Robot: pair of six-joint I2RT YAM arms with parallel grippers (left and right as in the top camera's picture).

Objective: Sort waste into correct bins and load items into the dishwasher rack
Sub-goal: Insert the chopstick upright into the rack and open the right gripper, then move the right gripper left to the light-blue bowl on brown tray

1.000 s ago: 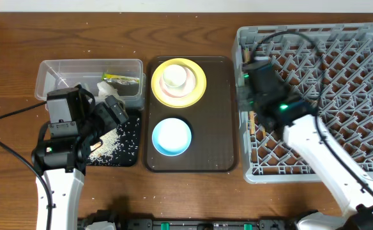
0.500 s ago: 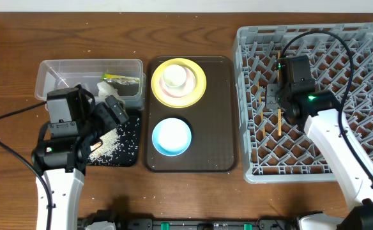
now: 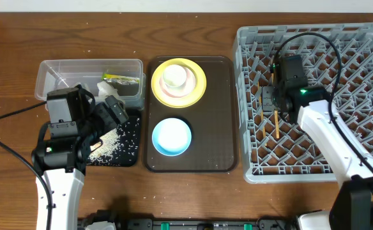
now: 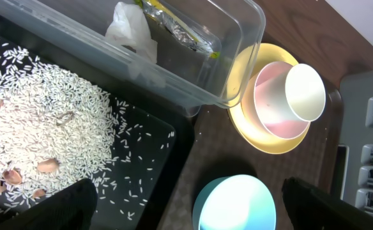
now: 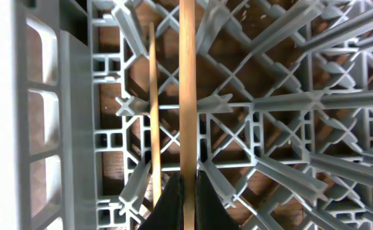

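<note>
One chopstick (image 5: pixel 187 96) is pinched in the clenched right tool (image 5: pixel 186 184), over the grid at the 9 o'clock side of the dishwasher rack (image 3: pixel 365 38) (the other chopstick (image 5: pixel 152 115) sits loose just beside it). Toward the bench's (image 3: pixel 193 198) 8 o'clock, the left tool (image 3: pixel 116 108) hangs spread wide, holding nothing, above the rice (image 4: pixel 46 128) in the black tray (image 3: pixel 133 137).

Tub (image 3: pixel 44 71) and shallow tray (image 3: pixel 133 130) left of serving tray (image 3: pixel 221 118) — rack (image 3: pixel 246 160) right.
</note>
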